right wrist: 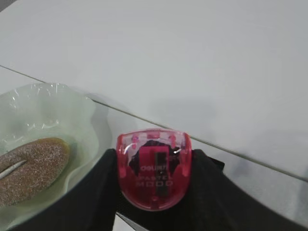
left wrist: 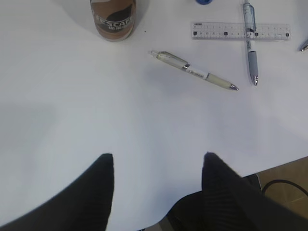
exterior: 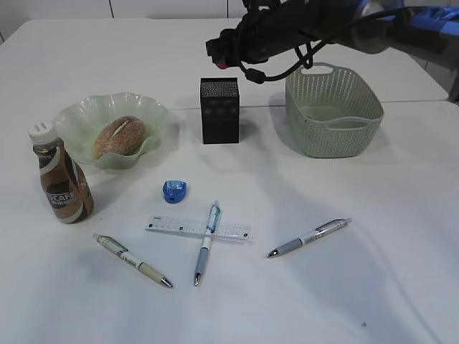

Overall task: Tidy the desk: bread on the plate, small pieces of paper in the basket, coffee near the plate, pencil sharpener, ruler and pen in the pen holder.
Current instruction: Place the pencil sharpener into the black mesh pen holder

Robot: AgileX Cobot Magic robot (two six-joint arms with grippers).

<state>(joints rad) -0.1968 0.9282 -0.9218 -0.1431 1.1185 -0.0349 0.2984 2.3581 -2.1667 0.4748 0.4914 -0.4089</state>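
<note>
While the right gripper [exterior: 224,59] hangs above the far middle of the white desk [exterior: 358,272], it is closed on a small red translucent plastic pencil sharpener [right wrist: 154,171], pinched between its two black fingers [right wrist: 103,192] as the right wrist view shows. What the coming move turns on is the drop into the black square mesh pen holder [exterior: 219,110]: in the exterior view the holder stands upright just below the gripper, at about six o'clock from it, its open top facing up. My judgement is that the sharpener needs to be brought squarely over that opening and lowered before it is let go, since a release slightly toward nine o'clock would land it near the pale green wavy-rimmed plate [exterior: 154,115], where the brown bread roll [exterior: 119,136] already lies.

Down at the near edge of the desk, the left gripper [left wrist: 158,159] hangs with its jaws standing wide and nothing between them. From it, a cream-barrelled pen [left wrist: 195,70] lies toward twelve o'clock, its long axis running from ten to four, so the left arm is the nearer one for that.
</note>
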